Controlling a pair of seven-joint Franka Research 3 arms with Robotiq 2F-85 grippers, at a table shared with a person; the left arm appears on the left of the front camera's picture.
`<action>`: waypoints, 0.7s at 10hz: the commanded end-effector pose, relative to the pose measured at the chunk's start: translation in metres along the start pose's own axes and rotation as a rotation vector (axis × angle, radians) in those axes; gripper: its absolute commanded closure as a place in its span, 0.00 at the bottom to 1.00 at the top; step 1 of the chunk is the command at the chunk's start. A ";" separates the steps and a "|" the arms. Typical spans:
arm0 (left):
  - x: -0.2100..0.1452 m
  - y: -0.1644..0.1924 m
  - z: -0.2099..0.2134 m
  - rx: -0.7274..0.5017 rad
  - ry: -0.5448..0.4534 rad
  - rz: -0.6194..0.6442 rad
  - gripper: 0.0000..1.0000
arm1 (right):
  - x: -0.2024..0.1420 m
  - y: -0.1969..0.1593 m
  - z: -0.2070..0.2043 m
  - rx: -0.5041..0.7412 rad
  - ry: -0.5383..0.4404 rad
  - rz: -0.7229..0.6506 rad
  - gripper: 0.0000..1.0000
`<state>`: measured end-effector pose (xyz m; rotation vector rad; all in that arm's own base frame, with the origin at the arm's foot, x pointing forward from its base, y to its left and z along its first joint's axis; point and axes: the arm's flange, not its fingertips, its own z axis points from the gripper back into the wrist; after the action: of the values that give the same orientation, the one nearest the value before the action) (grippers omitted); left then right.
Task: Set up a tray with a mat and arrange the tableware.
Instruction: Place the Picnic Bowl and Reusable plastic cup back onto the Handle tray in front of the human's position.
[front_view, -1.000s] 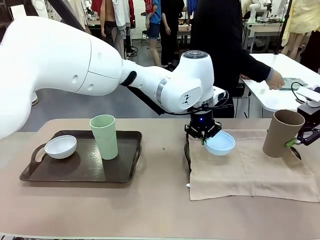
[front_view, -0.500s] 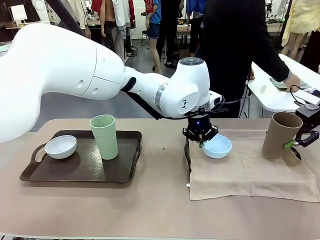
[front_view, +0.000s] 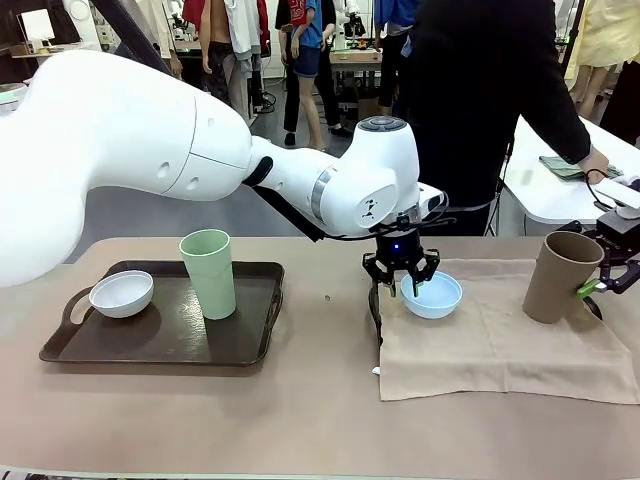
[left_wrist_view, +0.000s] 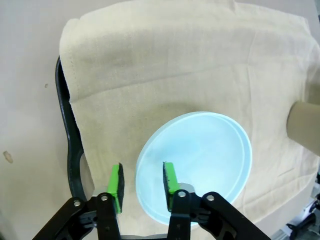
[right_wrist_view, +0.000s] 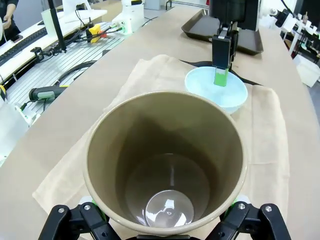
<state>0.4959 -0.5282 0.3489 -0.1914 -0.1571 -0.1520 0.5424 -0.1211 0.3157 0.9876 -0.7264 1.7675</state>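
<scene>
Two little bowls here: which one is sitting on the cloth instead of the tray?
The light blue bowl. It rests on the beige cloth near the table's middle, while the white bowl sits in the dark tray to the left.

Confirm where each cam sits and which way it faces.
Front: fixed between the arms, facing the person across the table; left arm and right gripper show.
Left wrist: looks down past the left gripper at the light blue bowl.
Right wrist: looks past the right gripper into the tan-brown cup.
All share the bowl on the mat.
</scene>
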 end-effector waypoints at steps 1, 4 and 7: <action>0.001 0.003 0.007 -0.004 0.020 -0.021 0.00 | 0.000 -0.002 0.011 0.013 -0.016 0.003 0.00; -0.006 0.006 0.015 -0.023 0.037 -0.042 0.27 | -0.001 0.003 0.036 -0.029 -0.025 -0.009 0.00; -0.018 0.004 0.017 -0.036 0.054 -0.089 0.00 | -0.008 0.004 0.048 -0.073 -0.012 -0.048 0.00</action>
<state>0.4865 -0.5312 0.3583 -0.2089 -0.1349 -0.2163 0.5453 -0.1661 0.3333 0.9539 -0.7607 1.7227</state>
